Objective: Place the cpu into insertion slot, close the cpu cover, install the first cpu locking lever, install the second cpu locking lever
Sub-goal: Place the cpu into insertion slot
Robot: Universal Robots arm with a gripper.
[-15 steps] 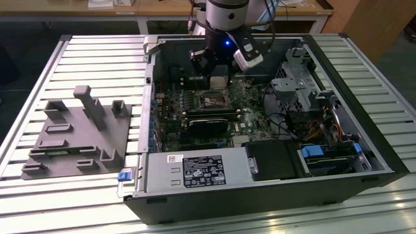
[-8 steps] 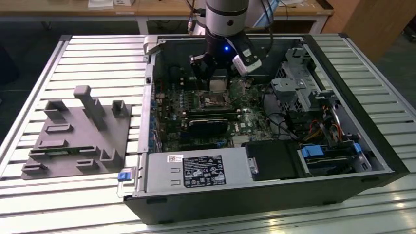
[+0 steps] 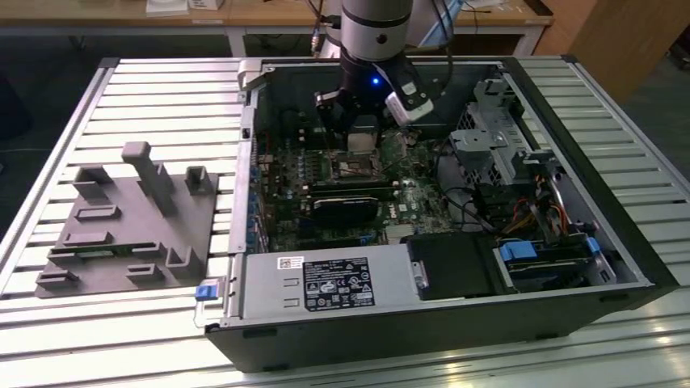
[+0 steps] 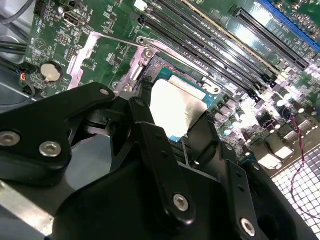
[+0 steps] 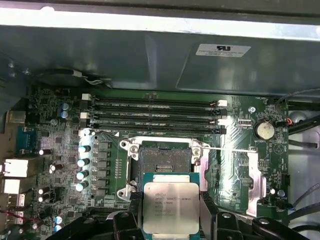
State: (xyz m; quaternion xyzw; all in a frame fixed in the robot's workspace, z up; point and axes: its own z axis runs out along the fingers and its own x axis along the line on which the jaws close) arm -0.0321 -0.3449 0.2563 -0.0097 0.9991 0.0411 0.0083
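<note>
- In the exterior view, an open computer case point(image 3: 603, 234) lies on a slatted metal surface point(image 3: 161, 105). The arm point(image 3: 373, 32) reaches down into it, a small blue light glowing on its lower part.
- The cpu point(image 3: 363, 141) hangs at the arm's tip, just above the green circuit board point(image 3: 323, 226) and close to the insertion slot point(image 3: 351, 168), whose dark centre is bare.
- A grey power-supply box point(image 3: 270, 295) at the near side of the case carries a dark printed label point(image 3: 336, 284) and a small white sticker; the print is too small to read.
- A grey moulded fixture point(image 3: 129, 222) sits on the surface at the exterior view's left, close beside the case.
- In the second wrist view, the black fingers point(image 4: 150, 135) are clamped on the pale cpu point(image 4: 175, 105) from two sides and hide much of the slot below. A coin battery point(image 4: 50, 71) and long black memory slots point(image 4: 215, 45) lie nearby.
- In the first wrist view, the cpu point(image 5: 171, 207) bears fine dark print on its top. It is held over the board just beside the empty insertion slot point(image 5: 165, 157).
- A white label point(image 5: 222, 50) sits on the case wall, and a silvery metal plate point(image 5: 252, 172) lies beside the slot.
</note>
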